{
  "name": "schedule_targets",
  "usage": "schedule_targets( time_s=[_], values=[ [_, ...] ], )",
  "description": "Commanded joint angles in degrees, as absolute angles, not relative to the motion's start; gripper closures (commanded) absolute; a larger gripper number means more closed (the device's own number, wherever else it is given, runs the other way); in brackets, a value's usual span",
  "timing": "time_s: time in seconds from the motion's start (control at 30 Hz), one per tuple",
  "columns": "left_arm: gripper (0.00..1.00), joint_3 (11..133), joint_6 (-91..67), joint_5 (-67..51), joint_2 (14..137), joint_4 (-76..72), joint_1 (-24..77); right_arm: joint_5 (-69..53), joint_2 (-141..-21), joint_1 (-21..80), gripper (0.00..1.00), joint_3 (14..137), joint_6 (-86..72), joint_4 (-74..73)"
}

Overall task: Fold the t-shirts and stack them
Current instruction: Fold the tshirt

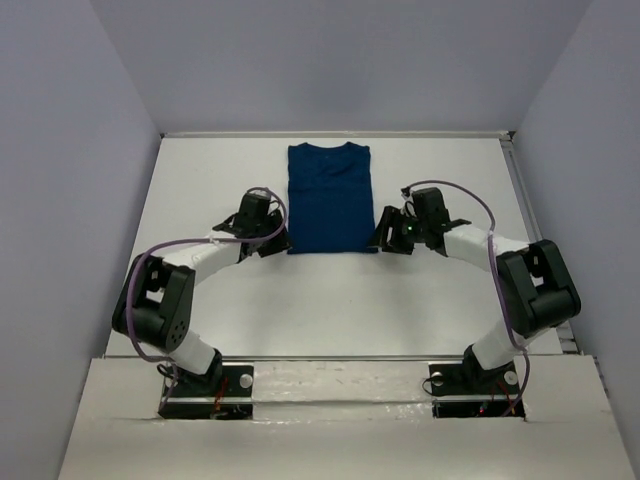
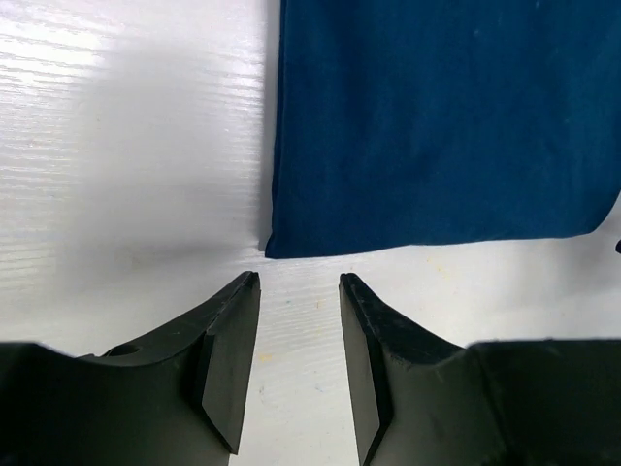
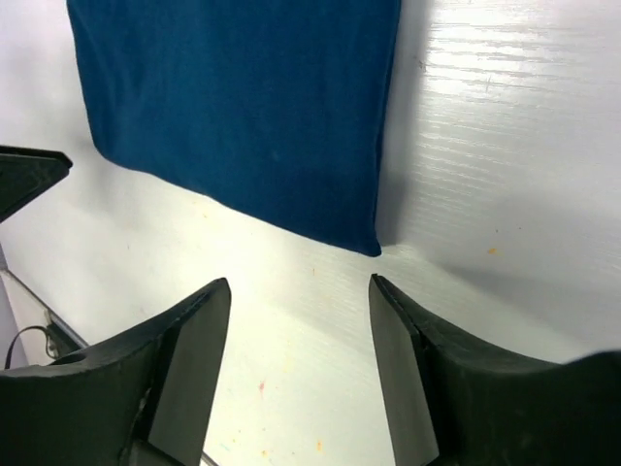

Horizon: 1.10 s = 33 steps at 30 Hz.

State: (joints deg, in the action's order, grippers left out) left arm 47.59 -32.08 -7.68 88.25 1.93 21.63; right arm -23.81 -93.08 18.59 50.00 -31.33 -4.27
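- The two arm bases are seen bolted at the near edge, on a pale board (image 1: 340, 385) in front of the white table (image 1: 330, 300); the left base is at the lower left of the top view and the right base at the lower right.
- Each white and black arm is bent outward at the elbow and reaches inward across the table. A purple cable (image 1: 160, 255) is looped along each arm.
- The left gripper (image 1: 278, 243) is held low over the table, just beside the near left corner of the t-shirt (image 1: 330, 197). In the left wrist view its (image 2: 299, 282) fingers are parted by a narrow gap. Nothing is held between them, and only bare table is seen in the gap.
- The right gripper (image 1: 384, 236) is held just beside the near right corner of the t-shirt. In the right wrist view its (image 3: 299, 283) fingers are spread more widely, and nothing is gripped.
- The t-shirt is laid flat on the far middle of the table, folded into a neat upright rectangle. Its near hem is turned toward the arms and its neckline toward the far wall. Plain dark navy cloth is shown on top.
- In the wrist views the folded corners (image 2: 277, 248) (image 3: 369, 243) are seen close ahead of the fingertips but apart from them.
- The table is enclosed by pale lavender walls (image 1: 60, 150) on the left, on the right and at the far end.
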Motion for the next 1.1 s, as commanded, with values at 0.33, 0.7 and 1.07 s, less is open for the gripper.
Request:
schedule_targets(
  time_s=[0.33,0.7,1.07],
  values=[
    [0.66,45.9,-34.4,-12.9,96.1,-4.3,19.8,-28.4,-102.1,14.3,0.48,48.8,-32.1,2.1],
    [0.81,46.0,-34.3,-12.8,96.8,-4.5,19.8,-28.8,-104.9,13.3,0.65,49.6,-32.7,3.7],
    [1.0,47.4,-32.3,-12.0,93.7,-0.9,19.8,-29.2,-101.5,13.3,1.0,48.2,-32.4,2.6]
  ],
)
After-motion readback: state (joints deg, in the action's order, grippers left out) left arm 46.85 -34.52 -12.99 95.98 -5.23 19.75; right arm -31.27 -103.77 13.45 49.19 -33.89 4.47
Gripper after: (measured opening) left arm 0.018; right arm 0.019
